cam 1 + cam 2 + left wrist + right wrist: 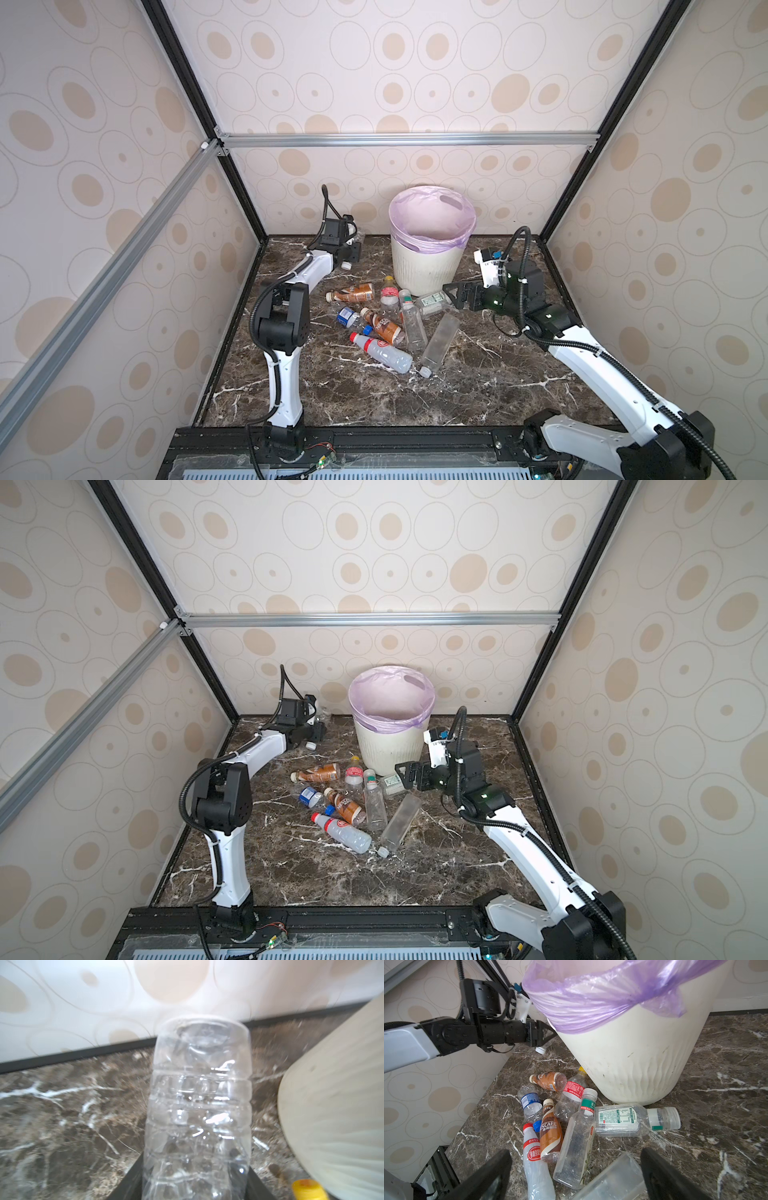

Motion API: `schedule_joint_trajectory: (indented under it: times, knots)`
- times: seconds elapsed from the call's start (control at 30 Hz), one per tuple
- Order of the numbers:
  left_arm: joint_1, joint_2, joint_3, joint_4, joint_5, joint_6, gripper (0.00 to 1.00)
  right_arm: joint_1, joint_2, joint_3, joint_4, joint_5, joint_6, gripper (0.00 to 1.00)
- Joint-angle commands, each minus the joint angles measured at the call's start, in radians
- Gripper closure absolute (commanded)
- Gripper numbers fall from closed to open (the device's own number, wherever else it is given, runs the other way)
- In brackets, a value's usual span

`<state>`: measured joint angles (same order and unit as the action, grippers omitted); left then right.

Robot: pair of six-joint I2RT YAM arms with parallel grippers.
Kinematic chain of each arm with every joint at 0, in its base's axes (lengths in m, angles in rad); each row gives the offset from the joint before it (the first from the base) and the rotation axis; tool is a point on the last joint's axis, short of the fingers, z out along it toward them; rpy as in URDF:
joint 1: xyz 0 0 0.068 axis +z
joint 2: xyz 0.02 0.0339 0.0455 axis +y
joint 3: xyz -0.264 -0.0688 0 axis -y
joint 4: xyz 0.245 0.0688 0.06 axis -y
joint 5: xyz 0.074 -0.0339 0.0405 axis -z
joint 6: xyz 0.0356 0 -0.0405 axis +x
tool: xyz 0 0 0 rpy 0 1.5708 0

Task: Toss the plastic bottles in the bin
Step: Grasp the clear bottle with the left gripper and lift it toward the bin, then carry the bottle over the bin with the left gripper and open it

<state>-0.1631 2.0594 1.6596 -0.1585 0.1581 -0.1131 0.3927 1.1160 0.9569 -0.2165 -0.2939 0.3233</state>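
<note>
The off-white ribbed bin [428, 266] [386, 746] with a lilac liner stands at the back middle. Left of it, low over the marble, my left gripper [354, 249] [196, 1164] is shut on a clear ribbed bottle [199, 1088] whose white cap [540, 1049] pokes out behind the jaws. Several plastic bottles lie in a heap before the bin: a brown-orange one [355, 293], a blue-labelled one [348, 318], a red-white one [382, 353] and a long clear one [438, 345]. My right gripper [453, 297] [575, 1159] hangs open over the heap's right side, above a green-labelled bottle [618, 1119].
Patterned walls with black frame posts close in the marble floor [478, 386] on three sides. The held bottle's base points at the back wall, with the bin wall [332, 1105] close beside it. A yellow-capped bottle [574, 1088] leans against the bin's foot.
</note>
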Motion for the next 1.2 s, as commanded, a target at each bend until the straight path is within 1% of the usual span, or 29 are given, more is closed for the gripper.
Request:
schedule_joint_trajectory:
  times: [0.0, 0.17, 0.27, 0.37, 0.47, 0.57, 0.7, 0.87, 0.93, 0.97, 1.03, 1.17]
  knots:
    - [0.017, -0.095, -0.03, 0.108, 0.075, -0.11, 0.44, 0.008, 0.003, 0.002, 0.01, 0.007, -0.018, 0.0]
    - [0.017, -0.208, -0.046, 0.202, 0.145, -0.198, 0.44, 0.009, 0.007, 0.001, 0.011, 0.01, -0.016, 0.0]
    - [0.015, -0.281, -0.063, 0.277, 0.164, -0.254, 0.43, 0.01, -0.005, -0.005, 0.019, 0.01, -0.018, 0.0]
    - [-0.002, -0.319, -0.039, 0.302, 0.188, -0.272, 0.43, 0.012, -0.037, -0.024, 0.046, 0.022, -0.018, 0.0]
    - [-0.055, -0.337, 0.025, 0.279, 0.173, -0.245, 0.42, 0.014, -0.075, -0.043, 0.069, 0.034, -0.021, 0.0]
    - [-0.128, -0.354, 0.101, 0.257, 0.14, -0.205, 0.42, 0.014, -0.091, -0.049, 0.069, 0.061, -0.026, 0.0]
    - [-0.239, -0.39, 0.175, 0.3, 0.09, -0.162, 0.41, 0.015, -0.085, -0.049, 0.065, 0.081, -0.024, 0.0]
    - [-0.339, -0.384, 0.311, 0.357, 0.07, -0.162, 0.42, 0.015, -0.079, -0.048, 0.059, 0.1, -0.022, 0.0]
    - [-0.365, -0.407, 0.304, 0.427, 0.061, -0.168, 0.42, 0.015, -0.079, -0.049, 0.057, 0.104, -0.023, 0.0]
    - [-0.373, -0.424, 0.284, 0.499, 0.054, -0.18, 0.42, 0.015, -0.079, -0.049, 0.057, 0.104, -0.024, 0.01]
    - [-0.377, -0.446, 0.255, 0.585, 0.048, -0.211, 0.41, 0.015, -0.076, -0.048, 0.054, 0.109, -0.026, 0.01]
    - [-0.383, -0.447, 0.256, 0.645, 0.044, -0.224, 0.41, 0.015, -0.068, -0.043, 0.046, 0.107, -0.024, 0.01]
